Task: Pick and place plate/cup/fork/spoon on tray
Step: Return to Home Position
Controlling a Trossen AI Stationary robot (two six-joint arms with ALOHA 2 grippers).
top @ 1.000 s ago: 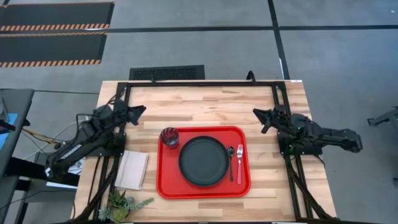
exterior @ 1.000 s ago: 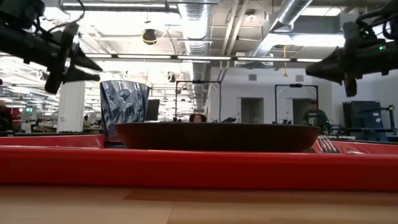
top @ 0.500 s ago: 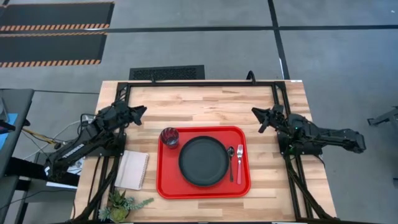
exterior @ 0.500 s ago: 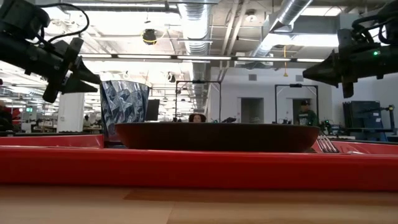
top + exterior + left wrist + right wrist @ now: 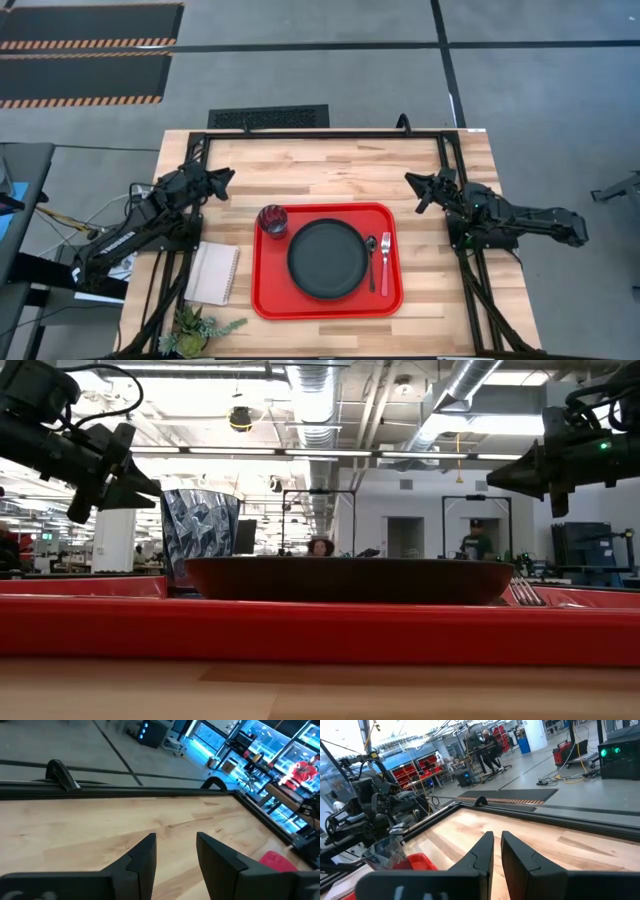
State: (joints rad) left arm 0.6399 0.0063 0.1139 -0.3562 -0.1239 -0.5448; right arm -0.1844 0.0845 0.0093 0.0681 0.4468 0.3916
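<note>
The red tray (image 5: pixel 268 300) lies on the wooden table, toward its near edge. On the tray the black plate (image 5: pixel 327 259) rests in the middle and the dark cup (image 5: pixel 272 220) stands at the far left corner. The dark spoon (image 5: pixel 371 255) and the red-handled fork (image 5: pixel 385 262) lie right of the plate. My left gripper (image 5: pixel 226 180) hangs above the table, left of and beyond the tray; it is open and empty, as the left wrist view (image 5: pixel 176 837) shows. My right gripper (image 5: pixel 412 184) hangs right of and beyond the tray; it is slightly open and empty in the right wrist view (image 5: pixel 497 834).
A white notepad (image 5: pixel 213 273) and a small green plant (image 5: pixel 195 326) lie at the near left corner. A black frame rail (image 5: pixel 320 134) runs along the table's far edge and sides. Bare wood lies between the two grippers, beyond the tray. People stand far off in the room (image 5: pixel 477 540).
My left gripper has sunk a little and drawn slightly toward the table's left edge. My right gripper has shifted slightly toward the table's left and dipped a little. The tableware on the tray has not moved.
</note>
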